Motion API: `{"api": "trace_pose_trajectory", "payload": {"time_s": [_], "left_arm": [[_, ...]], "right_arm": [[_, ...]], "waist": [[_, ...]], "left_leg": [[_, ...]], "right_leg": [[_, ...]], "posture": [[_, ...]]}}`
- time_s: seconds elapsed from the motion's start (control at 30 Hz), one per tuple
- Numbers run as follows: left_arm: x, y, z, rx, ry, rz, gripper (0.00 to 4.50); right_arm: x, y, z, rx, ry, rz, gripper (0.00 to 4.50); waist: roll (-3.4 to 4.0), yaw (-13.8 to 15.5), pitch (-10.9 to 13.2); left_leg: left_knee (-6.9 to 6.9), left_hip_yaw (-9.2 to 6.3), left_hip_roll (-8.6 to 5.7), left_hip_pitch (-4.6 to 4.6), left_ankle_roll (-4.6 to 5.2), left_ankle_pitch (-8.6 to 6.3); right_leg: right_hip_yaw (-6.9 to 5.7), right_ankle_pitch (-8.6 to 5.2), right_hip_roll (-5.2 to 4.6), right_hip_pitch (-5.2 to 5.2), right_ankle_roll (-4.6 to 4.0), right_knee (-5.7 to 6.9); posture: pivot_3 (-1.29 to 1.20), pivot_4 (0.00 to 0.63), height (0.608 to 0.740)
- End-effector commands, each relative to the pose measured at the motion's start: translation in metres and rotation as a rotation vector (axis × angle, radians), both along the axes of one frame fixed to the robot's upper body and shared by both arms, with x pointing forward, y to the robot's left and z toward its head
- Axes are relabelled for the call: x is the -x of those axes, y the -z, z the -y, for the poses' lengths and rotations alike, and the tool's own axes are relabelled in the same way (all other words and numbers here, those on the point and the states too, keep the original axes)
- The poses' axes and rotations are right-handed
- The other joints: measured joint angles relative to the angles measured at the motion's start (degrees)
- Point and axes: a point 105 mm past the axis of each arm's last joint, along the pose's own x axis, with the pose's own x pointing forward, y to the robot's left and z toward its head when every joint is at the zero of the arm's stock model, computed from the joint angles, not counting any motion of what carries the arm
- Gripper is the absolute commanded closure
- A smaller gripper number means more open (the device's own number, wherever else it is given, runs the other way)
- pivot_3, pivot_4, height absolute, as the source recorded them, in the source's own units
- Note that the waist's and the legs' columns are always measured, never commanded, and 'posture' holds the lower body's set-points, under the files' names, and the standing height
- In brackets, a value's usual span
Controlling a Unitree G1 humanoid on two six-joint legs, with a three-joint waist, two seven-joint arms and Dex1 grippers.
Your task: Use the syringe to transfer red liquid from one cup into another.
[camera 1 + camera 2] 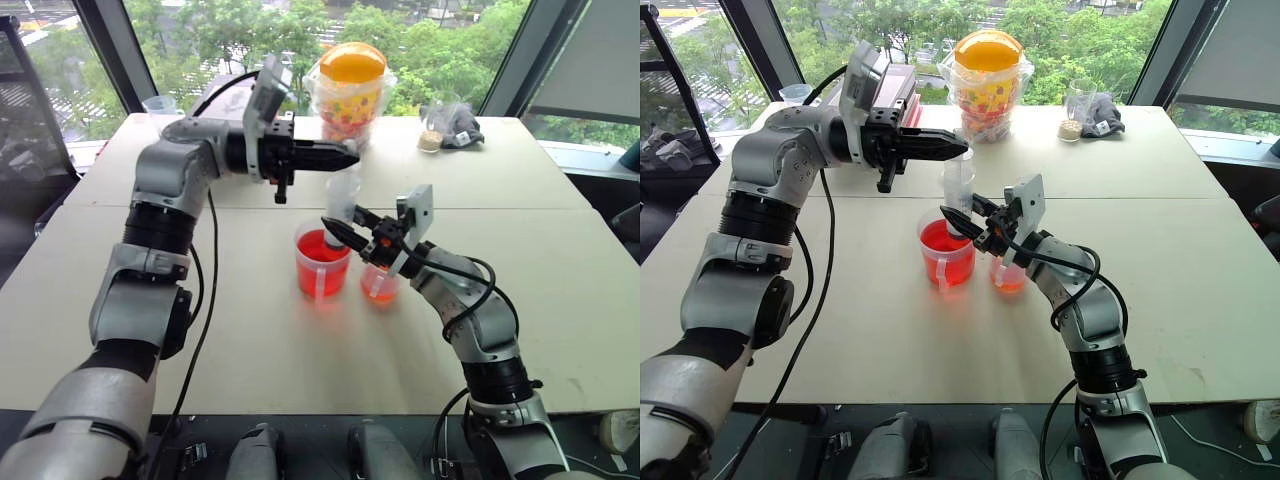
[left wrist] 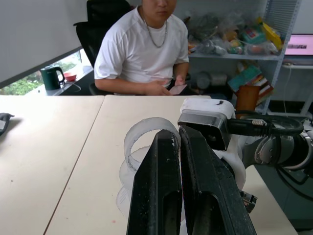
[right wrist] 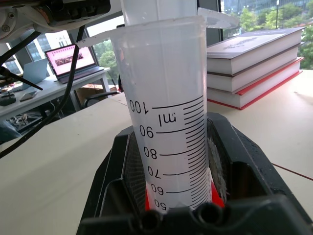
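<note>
Though syringe (image 3: 168, 127) tip's hidden in red cup (image 1: 322, 262), one tool clearly clamps it: right tool (image 1: 342, 232) barrel, left tool (image 1: 345, 155) shut at plunger top.

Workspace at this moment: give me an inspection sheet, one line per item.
Surface: pale table, two tops joined along a seam.
Job's things: syringe upright, tip down in the larger red cup; smaller cup beside it, orange-red tint low down.
Clutter: bagged toy with an orange dome and small clear cup with whitish contents at the far edge; stacked books.
Grippers: right gripper shut on the syringe barrel; left gripper shut at the plunger top, hold unclear.
Cables: black cable along the left arm, another looped at the right forearm.
Surroundings: windows with trees; a seated person in a white shirt; shelves.
</note>
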Motion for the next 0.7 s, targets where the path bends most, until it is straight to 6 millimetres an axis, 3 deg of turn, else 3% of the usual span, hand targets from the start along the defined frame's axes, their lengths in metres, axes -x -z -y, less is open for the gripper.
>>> {"api": "trace_pose_trajectory", "payload": {"time_s": [0.03,0.23,0.53,0.7], "left_arm": [[0.010,-0.045,-0.001,0.089,-0.011,0.153,4.48],[0.009,-0.035,-0.003,0.063,-0.015,0.144,4.48],[0.002,-0.029,-0.015,0.046,-0.074,0.156,0.16],[0.000,-0.030,-0.025,0.052,-0.099,0.150,0.06]], "right_arm": [[0.012,-0.002,-0.014,0.028,-0.082,0.020,3.11],[0.012,-0.019,-0.010,0.025,-0.061,0.076,3.11],[0.014,-0.043,-0.002,-0.015,-0.034,0.122,3.11],[0.017,-0.049,-0.001,-0.041,-0.035,0.122,3.11]], "waist": [[0.00,0.0,0.0],[0.00,0.0,0.0],[0.00,0.1,0.0],[0.00,0.0,0.0]], "left_leg": [[0.00,0.00,0.00,0.00,0.00,0.00],[0.00,0.00,0.00,0.00,0.00,0.00],[0.00,0.01,0.00,-0.01,0.00,0.00],[-0.01,-0.01,0.01,-0.01,0.00,0.00]], "right_leg": [[0.00,0.00,0.00,0.00,0.00,0.00],[0.00,0.00,0.00,0.00,0.00,0.00],[0.00,0.00,-0.01,0.00,0.00,-0.01],[0.00,0.00,0.00,-0.01,0.00,-0.01]], "posture": [[0.00,0.150,0.740],[0.00,0.150,0.740],[0.00,0.150,0.740],[0.00,0.150,0.740]]}}
